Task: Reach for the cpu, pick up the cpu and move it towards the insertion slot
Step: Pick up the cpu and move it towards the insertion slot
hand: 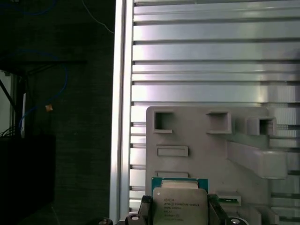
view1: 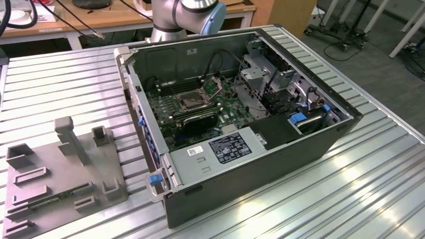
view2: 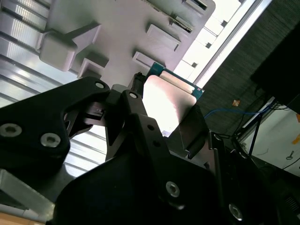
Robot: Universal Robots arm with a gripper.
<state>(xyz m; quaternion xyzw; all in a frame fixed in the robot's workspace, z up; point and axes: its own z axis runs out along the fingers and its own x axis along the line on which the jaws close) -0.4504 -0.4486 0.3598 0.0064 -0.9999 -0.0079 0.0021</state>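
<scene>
The gripper is closed on the cpu, with its black fingers clamping two opposite edges of the chip. It holds the chip over the grey plastic holder near the edge of the ribbed metal counter. In the first wrist view the frame cuts off the chip's lower edge, and in the second wrist view the gripper's body covers part of it and glare whitens its face. The insertion slot lies well apart, inside the open computer case to the exterior view's right of the holder.
</scene>
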